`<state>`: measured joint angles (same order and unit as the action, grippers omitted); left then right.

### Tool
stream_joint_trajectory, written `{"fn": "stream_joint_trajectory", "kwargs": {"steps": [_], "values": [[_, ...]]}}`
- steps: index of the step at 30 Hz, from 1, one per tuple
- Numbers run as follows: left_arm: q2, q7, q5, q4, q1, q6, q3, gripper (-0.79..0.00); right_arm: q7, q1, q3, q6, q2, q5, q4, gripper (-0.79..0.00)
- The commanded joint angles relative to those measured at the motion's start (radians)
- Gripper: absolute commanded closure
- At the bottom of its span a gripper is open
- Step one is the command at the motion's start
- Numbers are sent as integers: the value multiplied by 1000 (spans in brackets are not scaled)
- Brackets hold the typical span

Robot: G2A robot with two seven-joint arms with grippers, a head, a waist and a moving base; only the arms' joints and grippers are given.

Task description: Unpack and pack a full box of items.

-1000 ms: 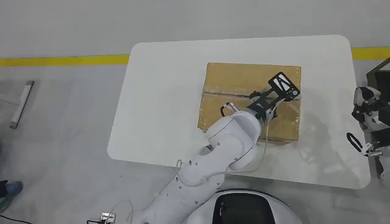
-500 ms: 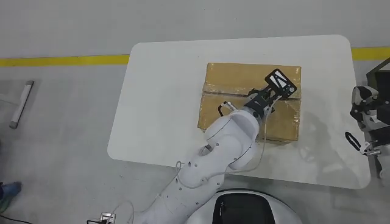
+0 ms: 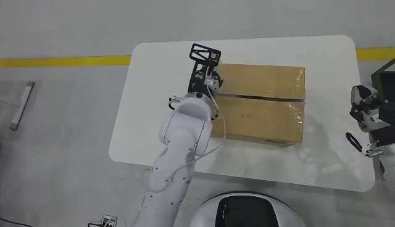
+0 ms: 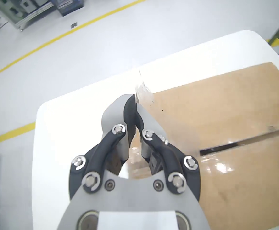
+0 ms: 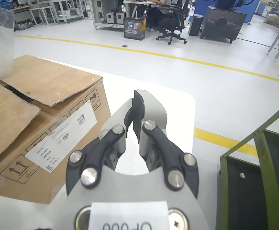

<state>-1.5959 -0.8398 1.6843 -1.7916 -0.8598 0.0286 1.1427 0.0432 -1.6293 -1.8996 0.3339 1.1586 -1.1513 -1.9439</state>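
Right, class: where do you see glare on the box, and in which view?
Left wrist view: bright spots on the glossy tape along the box seam. Right wrist view: faint sheen on one flap. Top view: shine on the box's taped end.

box (image 3: 259, 103) seen as plain tan-brown cardboard, glossy sheen noted near the seam; white label (image 5: 60, 137) with black print and black arrow marks (image 5: 17, 168) printed on its side. tape strip (image 4: 144, 92) noted as clear, flecked with dark specks. left gripper (image 4: 135, 104) and right gripper (image 5: 133, 99) both finished in silver-grey metal, with black links, silver screws and black ribbed pads (image 5: 138, 113). table (image 3: 160, 91) seen as plain white. floor (image 3: 62, 17) noted as pale grey, crossed by a yellow line (image 3: 62, 61). frame (image 5: 223, 192) painted olive green, dark panels set inside it
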Motion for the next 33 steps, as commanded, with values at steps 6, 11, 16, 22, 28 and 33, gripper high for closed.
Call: {"fn": "stream_joint_trajectory", "kwargs": {"steps": [6,11,16,22,28,33], "values": [[21,-2,60,-44,-56,25,173,0,-1,9,22,4,0,-15,3,0],[31,2,93,-61,-87,46,251,0,-2,18,34,9,0,-23,9,0],[37,1,118,-59,-112,74,307,0,-3,21,41,16,-1,-29,11,0],[44,-4,147,-35,-124,86,360,0,1,18,38,23,-2,-30,21,0],[48,-27,122,3,-117,77,393,-785,-5,22,34,32,-3,-27,29,0],[48,-37,98,1,-110,88,396,-785,-20,32,34,40,-5,-18,31,0]]}}
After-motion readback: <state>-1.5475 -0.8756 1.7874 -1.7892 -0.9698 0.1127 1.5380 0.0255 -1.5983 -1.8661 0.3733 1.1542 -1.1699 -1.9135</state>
